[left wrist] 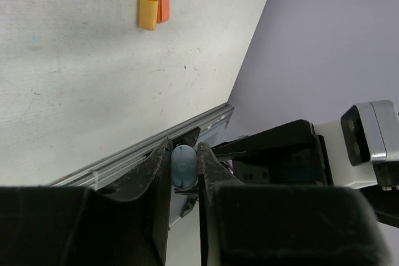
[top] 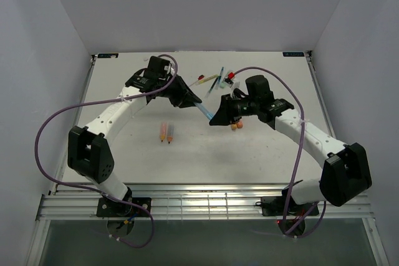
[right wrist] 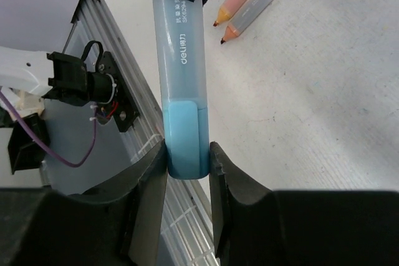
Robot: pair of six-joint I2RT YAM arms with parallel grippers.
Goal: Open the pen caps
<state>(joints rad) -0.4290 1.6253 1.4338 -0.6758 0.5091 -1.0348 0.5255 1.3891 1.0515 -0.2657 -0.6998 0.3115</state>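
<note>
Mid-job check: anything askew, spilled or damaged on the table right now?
Nothing stands out. The blue pen spans straight between the left gripper and right gripper, which clamps its blue cap. Two uncapped pens and two loose caps lie flat on the table.

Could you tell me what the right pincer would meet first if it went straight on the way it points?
The right pincer is shut on the blue cap; straight on, along the blue pen, it would likely meet the left pincer gripping the far end.
</note>
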